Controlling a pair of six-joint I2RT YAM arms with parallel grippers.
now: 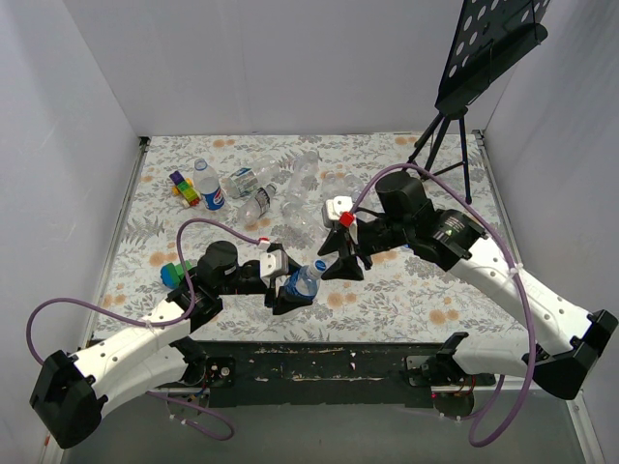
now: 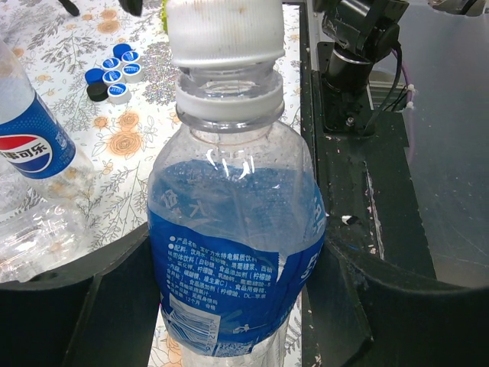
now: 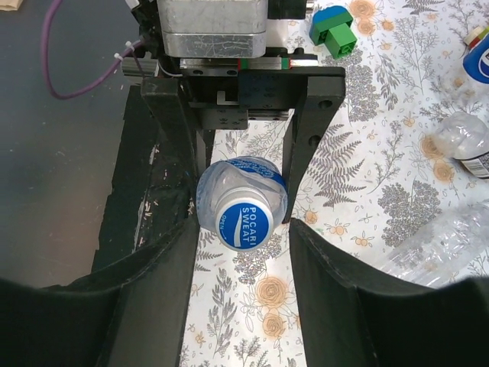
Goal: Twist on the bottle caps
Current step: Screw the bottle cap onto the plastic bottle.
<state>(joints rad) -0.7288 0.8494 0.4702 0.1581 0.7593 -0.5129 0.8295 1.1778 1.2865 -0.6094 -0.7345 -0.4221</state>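
Observation:
My left gripper [image 1: 290, 290] is shut on a clear bottle [image 2: 233, 252] with a blue label, its fingers [image 2: 69, 306] pressing both sides. The bottle is held roughly upright, neck pointing up toward my right gripper [image 1: 340, 266]. A blue cap [image 3: 246, 216] printed with white letters sits on its neck. In the right wrist view my right gripper [image 3: 243, 233] is open, its tips flanking the cap with a small gap on each side. Several loose blue caps [image 2: 114, 70] lie together on the floral cloth.
More bottles lie at the back of the cloth, one with a Pepsi label [image 1: 209, 186] and clear ones [image 1: 256, 203]. A yellow toy block [image 1: 184, 188] lies beside them, and a green-and-blue toy [image 1: 176, 274] sits by the left arm. A black tripod stand [image 1: 455, 135] is back right.

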